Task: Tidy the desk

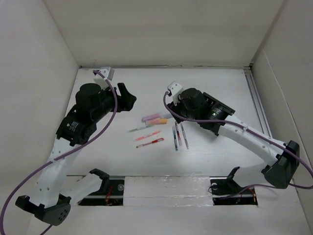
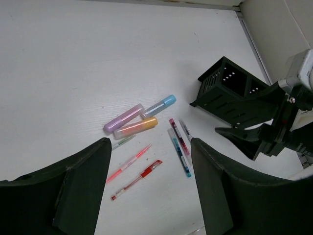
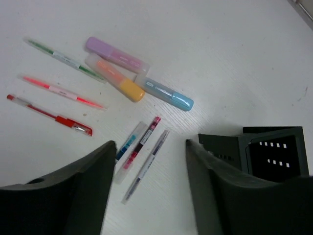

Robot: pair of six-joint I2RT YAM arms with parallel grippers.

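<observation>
Spread apart and empty, the left gripper [image 2: 150,146] is held above the large matte white desk [image 2: 68,58]. The right gripper [image 3: 149,147] is likewise seen unclenched, with nothing between its fingers, over the same tabletop. The desk fills the space ahead of both arm bases and is bordered by white panels.

A loose cluster of stationery is laid flat near its middle. A lilac capped highlighter [image 3: 115,54], an orange highlighter [image 3: 117,78] and a light blue highlighter [image 3: 168,94] are grouped closely. A thin green pen [image 3: 63,59], a pink pen [image 3: 61,91] and a red pen [image 3: 49,115] are spread beside them. Three slim pens [image 3: 139,152] are lined up side by side. A black perforated compartment box [image 3: 264,156] is seen just beyond them.
</observation>
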